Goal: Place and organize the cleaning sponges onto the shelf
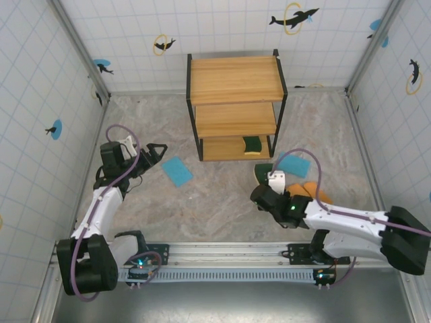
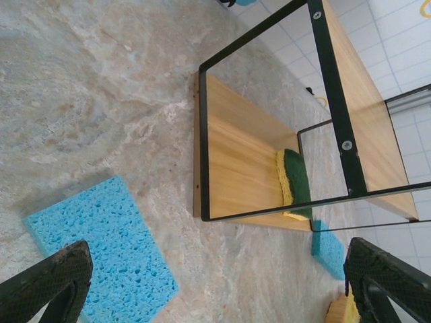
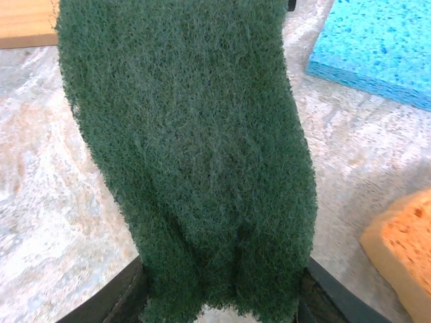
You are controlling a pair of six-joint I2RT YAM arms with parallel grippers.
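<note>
— How many sponges are counted, and where?

— Two green ones are seen. The shelved green sponge (image 1: 254, 145) lies on the lowest board of the shelf (image 1: 236, 81), at its right end. The held green sponge (image 3: 188, 155) is kept just in front of that board, off the shelf. Two blue ones lie flat on the desk (image 1: 222, 208): the left blue sponge (image 1: 177, 171) to the left of the shelf's front, the right blue sponge (image 1: 293, 163) to its right. An orange sponge (image 1: 314, 193) is seen beside the right arm. It is partly hidden, so it cannot be told whether one or two lie there. One shelf with three boards is counted.

— How are the claws set?

— The left claw (image 1: 160, 153) is spread fully wide and nothing is gripped or touched. The left blue sponge lies just beside it. The right claw (image 1: 268, 173) is clenched about halfway onto the held green sponge, whose scouring face is turned to the wrist camera.

— And the arms?

— The left arm is raised from its base and bent at the elbow, its wrist turned rightward. The right arm is stretched low across the desk to the left, its claw aimed at the shelf's lowest board.
</note>
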